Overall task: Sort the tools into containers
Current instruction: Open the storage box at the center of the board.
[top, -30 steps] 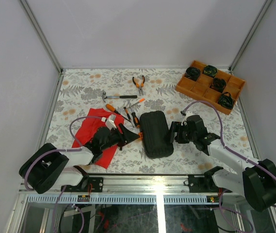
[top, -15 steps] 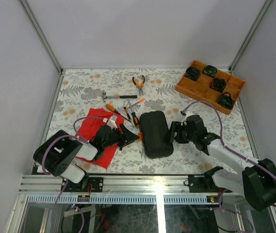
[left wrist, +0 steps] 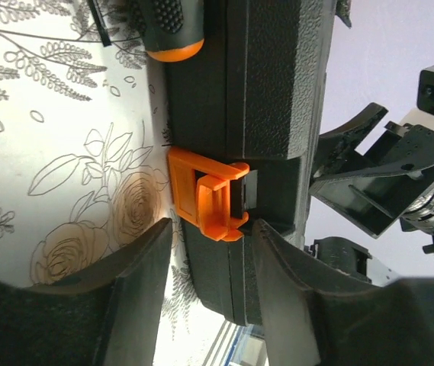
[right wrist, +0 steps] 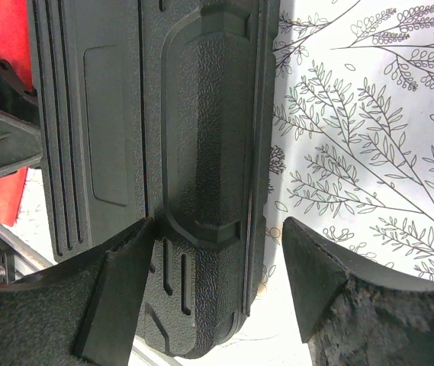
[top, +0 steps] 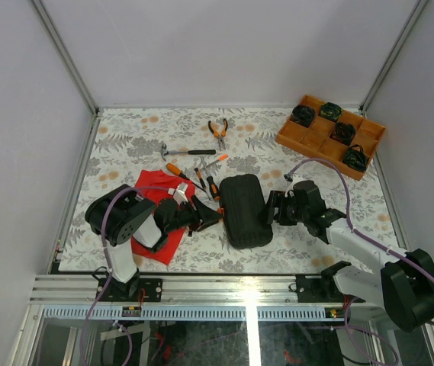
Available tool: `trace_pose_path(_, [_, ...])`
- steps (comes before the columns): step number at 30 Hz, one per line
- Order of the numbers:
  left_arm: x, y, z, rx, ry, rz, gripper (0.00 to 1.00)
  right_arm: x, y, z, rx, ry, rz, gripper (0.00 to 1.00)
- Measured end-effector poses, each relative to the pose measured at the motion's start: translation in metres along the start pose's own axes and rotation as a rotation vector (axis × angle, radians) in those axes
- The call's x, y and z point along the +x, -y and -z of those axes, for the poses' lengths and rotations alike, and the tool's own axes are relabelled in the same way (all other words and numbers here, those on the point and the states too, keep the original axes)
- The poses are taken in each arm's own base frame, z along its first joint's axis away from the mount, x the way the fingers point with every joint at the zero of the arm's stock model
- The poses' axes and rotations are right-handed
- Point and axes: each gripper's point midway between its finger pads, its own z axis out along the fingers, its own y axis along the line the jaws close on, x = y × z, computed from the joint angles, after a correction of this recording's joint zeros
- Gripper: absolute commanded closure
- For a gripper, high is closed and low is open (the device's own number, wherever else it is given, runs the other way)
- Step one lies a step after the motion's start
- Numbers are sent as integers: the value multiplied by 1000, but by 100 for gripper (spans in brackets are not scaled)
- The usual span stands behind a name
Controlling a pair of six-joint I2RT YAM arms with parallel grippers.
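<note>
Top external: black tool case [top: 245, 210] lies closed, mid-table [top: 125, 145], long axis approx 12–6. L gripper [top: 215, 215] sits at case's 9 o'clock edge, R gripper [top: 268, 207] at its 3 o'clock edge. Tools lie loose on the table at 11–12 o'clock of the case: hammer [top: 186, 151], pliers [top: 217, 131] furthest back, and screwdrivers [top: 177, 171], one lying just beside the case's 10 o'clock corner. Red cloth [top: 144, 194] lies under the L arm at 9 o'clock. Orange tray [top: 289, 137] w/ round black items sits at 2 o'clock, well apart.

L wrist: claw spread, fingers [left wrist: 144, 267] either side of the orange latch [left wrist: 205, 194]. Tips very near it, but can't tell if they touch.

R wrist: claw spread wide, straddling the case's long edge. One finger [right wrist: 117, 282] is over the lid, the other over bare table. No clear pinch.
</note>
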Motion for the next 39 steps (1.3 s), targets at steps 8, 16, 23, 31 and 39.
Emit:
trace_pose_path(8, [-4,9,-1,53,10,9,67,0,0,0,-1,-2,-3,27])
trace_pose_path(16, [-14,11,-2,65,28,11,74,1,-2,-2,-11,-9,-6,27])
trace_pose_path(23, [-17,15,-4,80,26,6,84,1,-2,-2,-15,-10,-7,27])
trace_pose_path(31, [-18,13,-3,58,25,-8,98,1,-2,-2,-15,-10,-8,27])
trace_pose_path(39, [-22,19,0,-16,28,-75,100,0,-3,-2,-18,-6,-7,27])
